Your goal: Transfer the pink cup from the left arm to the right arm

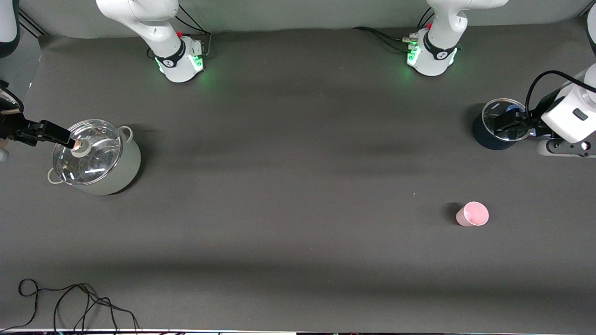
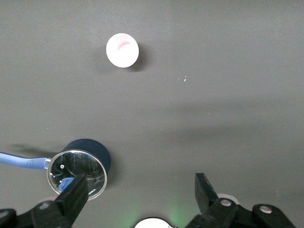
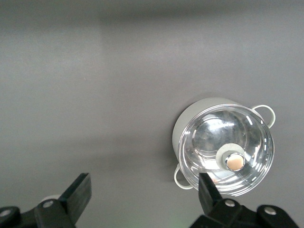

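The pink cup (image 1: 472, 214) stands upright and alone on the dark table, toward the left arm's end and nearer the front camera than the dark pot. It also shows in the left wrist view (image 2: 122, 50), seen from above. My left gripper (image 1: 507, 123) hangs over the dark pot, open and empty, with its jaws wide apart (image 2: 140, 192). My right gripper (image 1: 58, 135) hangs over the rim of the pale pot at the right arm's end, open and empty (image 3: 145, 192). Neither gripper touches the cup.
A dark blue pot (image 1: 482, 137) with a glass lid sits under the left gripper and shows in the left wrist view (image 2: 97, 149). A pale pot (image 1: 125, 172) with a glass lid and knob shows in the right wrist view (image 3: 187, 118). Black cables (image 1: 70, 302) lie at the table's near edge.
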Controlling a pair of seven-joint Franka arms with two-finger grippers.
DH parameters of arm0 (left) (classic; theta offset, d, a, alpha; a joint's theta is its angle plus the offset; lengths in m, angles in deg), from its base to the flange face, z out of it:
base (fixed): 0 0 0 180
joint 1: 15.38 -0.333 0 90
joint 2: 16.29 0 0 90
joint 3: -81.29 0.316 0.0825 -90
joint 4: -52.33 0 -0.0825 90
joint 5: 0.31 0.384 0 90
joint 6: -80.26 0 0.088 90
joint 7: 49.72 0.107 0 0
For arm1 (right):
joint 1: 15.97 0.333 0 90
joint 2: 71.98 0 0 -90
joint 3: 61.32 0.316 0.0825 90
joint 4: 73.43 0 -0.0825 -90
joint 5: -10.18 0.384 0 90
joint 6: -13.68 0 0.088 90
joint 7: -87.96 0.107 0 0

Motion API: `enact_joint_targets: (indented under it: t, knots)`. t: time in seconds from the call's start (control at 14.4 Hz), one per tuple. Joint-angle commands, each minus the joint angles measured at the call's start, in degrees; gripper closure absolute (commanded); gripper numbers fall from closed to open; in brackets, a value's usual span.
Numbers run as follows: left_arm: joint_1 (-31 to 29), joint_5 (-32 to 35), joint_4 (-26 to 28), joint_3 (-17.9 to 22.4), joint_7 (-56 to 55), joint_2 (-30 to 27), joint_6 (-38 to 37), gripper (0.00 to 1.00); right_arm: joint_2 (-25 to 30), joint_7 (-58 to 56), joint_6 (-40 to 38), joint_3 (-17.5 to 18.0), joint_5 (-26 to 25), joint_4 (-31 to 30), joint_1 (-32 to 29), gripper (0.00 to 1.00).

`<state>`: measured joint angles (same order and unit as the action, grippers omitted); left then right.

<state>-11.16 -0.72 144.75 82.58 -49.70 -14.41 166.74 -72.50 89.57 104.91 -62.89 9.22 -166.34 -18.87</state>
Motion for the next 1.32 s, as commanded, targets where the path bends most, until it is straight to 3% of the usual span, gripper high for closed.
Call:
enact_joint_targets:
  t: [0.0, 0.7, 0.84, 0.97, 1.25]
  knots:
    - [0.7, 1.02, -1.55, 0.29, 0.43, 0.58, -1.13, 0.0, -0.98, 1.03, -0.97, -0.1, 1.05, 1.94, 0.35, 0.0]
    - [0.17, 1.02, -1.64, 0.38, 0.52, 1.46, -0.26, 0.0, -0.98, 0.68, -1.05, -0.1, 1.05, 1.85, 0.26, 0.0]
    - [-0.44, 0.94, -4.17, 0.72, 1.39, 3.12, 0.1, 0.0, -0.98, 0.68, -1.05, -0.1, 1.05, 1.85, 0.26, 0.0]
    - [-2.45, 0.15, -7.34, 0.73, 9.69, 5.32, -0.17, 0.0, -1.06, 0.85, -1.05, -0.1, 1.05, 1.85, 0.26, 0.0]
    - [-7.37, -3.44, -7.79, 0.73, 32.01, 7.25, 3.77, 0.0, -0.98, 0.76, -1.05, -0.1, 1.05, 1.85, 0.26, 0.0]
